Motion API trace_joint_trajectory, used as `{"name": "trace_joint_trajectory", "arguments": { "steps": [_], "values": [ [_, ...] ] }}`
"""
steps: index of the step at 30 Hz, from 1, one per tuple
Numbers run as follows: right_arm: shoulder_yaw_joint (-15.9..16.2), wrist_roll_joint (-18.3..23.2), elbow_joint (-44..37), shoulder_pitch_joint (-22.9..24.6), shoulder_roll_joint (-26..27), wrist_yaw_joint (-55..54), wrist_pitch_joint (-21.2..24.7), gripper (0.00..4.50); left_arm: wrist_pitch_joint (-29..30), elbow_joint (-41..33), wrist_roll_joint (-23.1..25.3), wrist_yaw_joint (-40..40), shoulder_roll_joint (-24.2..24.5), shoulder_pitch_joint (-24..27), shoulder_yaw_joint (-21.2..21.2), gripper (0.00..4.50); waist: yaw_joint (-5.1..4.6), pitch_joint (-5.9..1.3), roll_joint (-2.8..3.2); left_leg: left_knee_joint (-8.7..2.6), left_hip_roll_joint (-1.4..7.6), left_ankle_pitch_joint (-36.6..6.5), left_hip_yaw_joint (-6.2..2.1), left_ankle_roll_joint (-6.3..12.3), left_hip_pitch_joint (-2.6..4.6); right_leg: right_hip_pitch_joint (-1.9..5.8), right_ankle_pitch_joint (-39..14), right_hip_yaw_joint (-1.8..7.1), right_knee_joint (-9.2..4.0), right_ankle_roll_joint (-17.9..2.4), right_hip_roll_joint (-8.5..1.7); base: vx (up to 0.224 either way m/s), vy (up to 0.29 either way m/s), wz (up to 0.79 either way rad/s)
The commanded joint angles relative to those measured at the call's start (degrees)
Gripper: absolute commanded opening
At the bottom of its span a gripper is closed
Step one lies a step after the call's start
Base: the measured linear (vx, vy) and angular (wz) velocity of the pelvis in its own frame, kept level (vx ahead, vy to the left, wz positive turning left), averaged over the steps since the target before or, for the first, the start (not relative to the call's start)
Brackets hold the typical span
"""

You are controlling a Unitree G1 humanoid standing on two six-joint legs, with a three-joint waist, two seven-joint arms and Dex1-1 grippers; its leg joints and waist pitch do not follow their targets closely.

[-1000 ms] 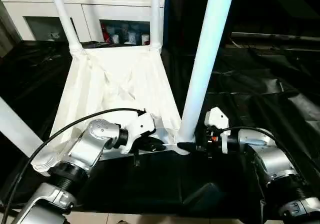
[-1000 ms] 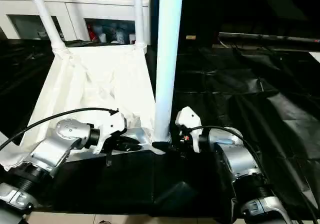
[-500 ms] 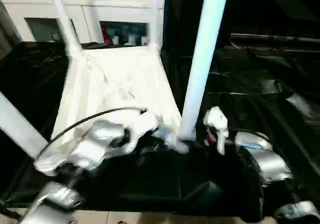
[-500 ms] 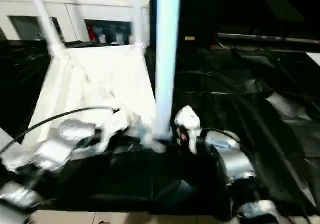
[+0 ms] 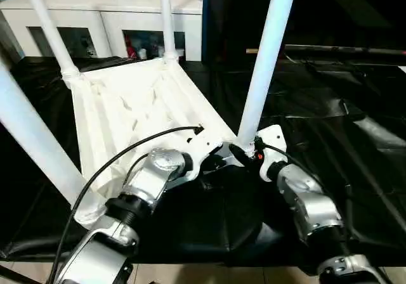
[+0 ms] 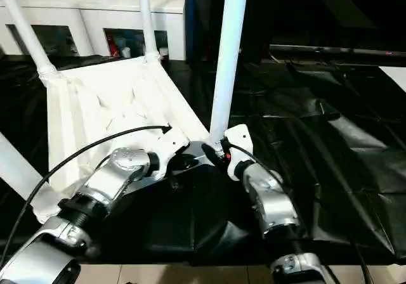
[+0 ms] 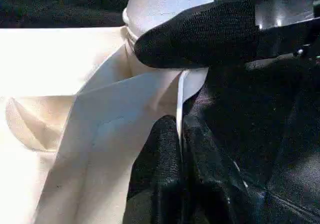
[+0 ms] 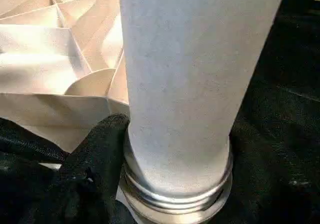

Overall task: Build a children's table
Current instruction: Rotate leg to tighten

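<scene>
tabletop (image 5: 136,116) has swung round since before; my left tool (image 7: 181,149) pinches its rim edge, right tool (image 5: 244,154) straddles the leg (image 5: 263,65) base, bare bench (image 5: 330,119) beyond.

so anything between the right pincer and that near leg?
Nothing visible. The right pincer is already at the base of the near leg, one finger against its threaded collar. The left pincer pinches the tabletop rim beside that corner.
</scene>
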Motion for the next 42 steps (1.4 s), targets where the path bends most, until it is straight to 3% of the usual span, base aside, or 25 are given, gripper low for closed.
{"name": "trace_joint_trajectory", "arguments": {
  "steps": [1,6,10,13,16,18,20,22,25,28,29,33,39,42],
  "values": [
    [2.63,1.20,-1.81,1.38,1.69,4.16,0.24,3.26,-1.52,0.60,-0.93,3.27,-0.67,-0.21,2.15,0.00,-0.01,-3.42,-0.92,-4.53,2.75,-20.91,-1.91,1.00,1.00,1.32,-30.04,1.86,-5.41,-6.61,-3.38,0.000,0.000,0.00],
    [4.19,2.11,-3.47,1.27,-2.32,12.61,-0.09,3.79,-2.68,-1.21,-1.11,-2.29,2.07,1.48,0.88,0.00,0.13,-3.50,-1.10,-4.56,2.86,-18.95,-1.82,1.90,0.56,1.82,-27.30,2.02,-4.95,-7.47,-3.44,0.000,0.000,0.00],
    [5.01,3.20,-4.34,1.35,-4.88,18.16,0.07,3.90,-3.54,-2.70,-1.67,-6.78,3.74,2.65,-0.17,0.00,0.16,-3.47,-1.13,-4.38,2.89,-18.55,-1.67,2.41,0.66,1.75,-27.13,2.06,-4.97,-8.19,-3.50,0.000,0.000,0.00],
    [6.17,4.71,-6.67,1.94,-9.83,28.13,-0.01,3.90,-3.93,-7.70,-4.33,-16.65,7.39,5.57,-1.97,0.00,0.30,-3.57,-1.06,-4.45,3.09,-17.40,-1.73,2.75,0.43,2.16,-25.47,2.11,-4.57,-8.89,-3.59,0.000,0.000,0.00],
    [6.75,5.30,-7.51,2.14,-11.88,32.69,0.23,3.90,-2.37,-10.28,-5.55,-21.50,9.75,6.82,-2.97,0.00,0.35,-3.58,-0.84,-4.44,3.30,-17.18,-1.51,2.93,0.83,1.74,-22.86,2.29,-4.25,-10.48,-3.35,0.000,0.000,0.00],
    [7.19,5.89,-7.89,2.12,-13.31,36.01,0.34,3.90,-0.18,-12.91,-6.80,-25.70,11.93,8.07,-3.68,0.00,0.73,-3.72,-0.67,-4.54,3.51,-15.90,-1.49,2.90,0.80,1.90,-19.48,2.35,-3.66,-11.86,-3.27,0.000,0.000,0.00],
    [7.58,6.02,-7.99,2.05,-14.08,37.26,0.26,3.90,0.11,-13.70,-7.21,-26.99,12.72,8.56,-3.80,0.00,1.10,-3.77,-0.33,-4.46,3.61,-15.13,-1.23,2.82,1.21,1.63,-16.21,2.44,-3.33,-13.19,-3.03,0.000,0.000,0.00],
    [8.00,6.15,-7.96,1.90,-14.71,38.42,0.19,3.90,0.15,-14.19,-7.49,-27.74,13.24,8.90,-3.67,0.00,1.41,-3.88,-0.41,-4.28,3.60,-14.73,-1.02,2.69,1.43,1.64,-14.15,2.55,-3.05,-14.00,-2.97,0.000,0.000,0.00],
    [8.68,6.15,-8.13,1.95,-15.77,40.75,0.38,3.90,0.60,-15.05,-7.58,-28.69,13.96,9.37,-3.62,0.00,1.77,-4.03,-0.50,-4.12,3.49,-11.71,-0.98,3.49,0.87,2.17,-10.60,2.52,-2.47,-14.51,-3.04,0.000,0.000,0.00],
    [9.09,5.63,-8.07,2.13,-16.29,41.43,-0.02,3.90,0.79,-15.31,-7.50,-28.88,14.24,9.48,-3.63,0.00,2.06,-3.95,-0.61,-4.03,3.42,-11.95,-0.97,3.65,0.81,2.29,-12.48,2.53,-2.69,-14.09,-3.29,0.000,0.000,0.00],
    [9.15,5.52,-8.09,2.19,-16.36,41.52,-0.07,3.63,0.89,-15.48,-7.50,-28.82,14.30,9.53,-3.59,0.00,2.10,-3.93,-0.62,-4.05,3.43,-12.23,-0.96,3.53,0.82,2.27,-13.23,2.55,-2.78,-13.90,-3.31,0.000,0.000,0.00],
    [9.19,5.28,-8.03,2.26,-16.13,41.12,-0.22,3.36,1.11,-15.73,-7.33,-28.04,14.33,9.38,-3.34,0.00,2.05,-3.81,-0.64,-4.26,3.47,-13.91,-1.15,2.38,0.91,2.13,-16.86,2.53,-3.12,-12.60,-3.26,0.000,0.000,0.00],
    [8.89,6.00,-7.35,2.10,-15.28,40.82,-0.04,2.77,1.08,-15.35,-7.24,-27.43,14.04,9.04,-3.31,0.00,2.02,-3.92,-0.53,-4.19,3.42,-13.52,-1.13,2.31,0.91,2.15,-15.51,2.53,-3.03,-12.74,-3.19,0.000,0.000,0.00],
    [8.55,6.44,-6.67,2.27,-14.31,39.79,0.15,2.71,0.83,-14.28,-6.78,-25.64,13.20,8.70,-2.95,0.00,2.02,-3.91,-0.56,-4.21,3.40,-13.77,-1.16,2.28,0.87,2.19,-15.88,2.50,-3.04,-12.78,-3.21,0.000,0.000,0.00]
  ]
}}
